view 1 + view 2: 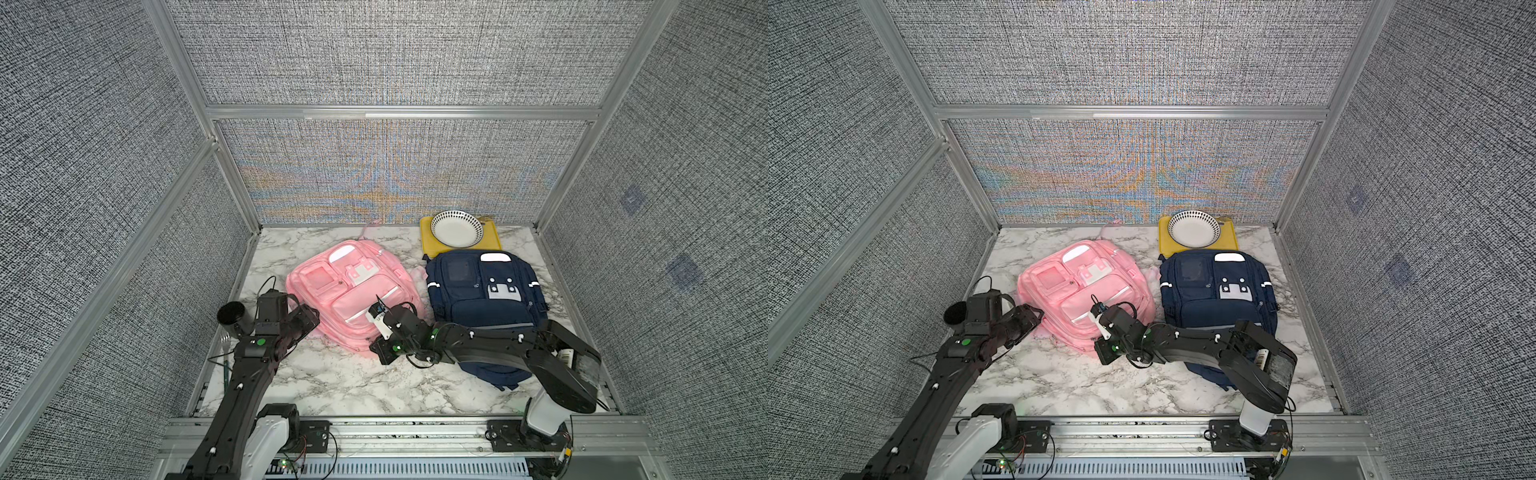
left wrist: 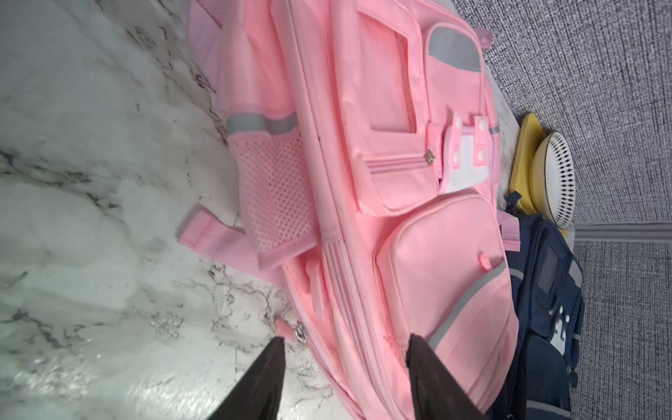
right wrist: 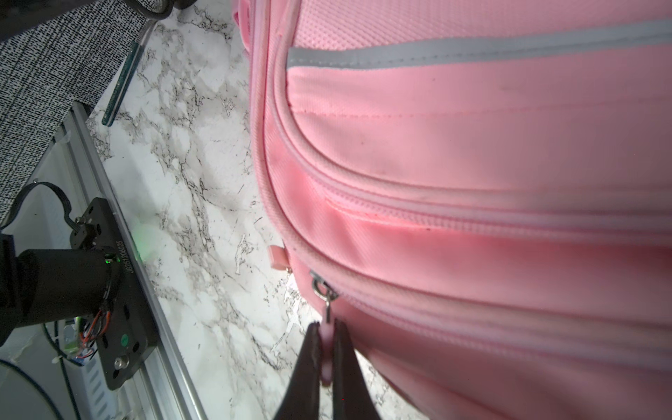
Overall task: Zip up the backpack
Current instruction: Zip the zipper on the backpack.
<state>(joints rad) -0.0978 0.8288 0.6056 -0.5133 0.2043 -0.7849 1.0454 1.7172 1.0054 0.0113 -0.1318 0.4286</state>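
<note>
Pink backpack [image 1: 353, 291] sits left of centre on the marble bench [image 1: 332, 386], with a navy backpack [image 1: 486, 291] to its right. Top views hide the grip, but the right wrist view shows the right pincer [image 3: 326, 324] pinching the pink zipper pull [image 3: 326, 336]. Left pincer [image 2: 345, 340] is part open at the near-left corner.

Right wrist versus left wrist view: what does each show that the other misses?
Only right wrist: the right gripper shut on the pink zipper pull, which hangs from its metal slider.
Only left wrist: the open left gripper, the navy backpack, bowl and yellow tray.
Both: the pink backpack on the marble table.
</note>
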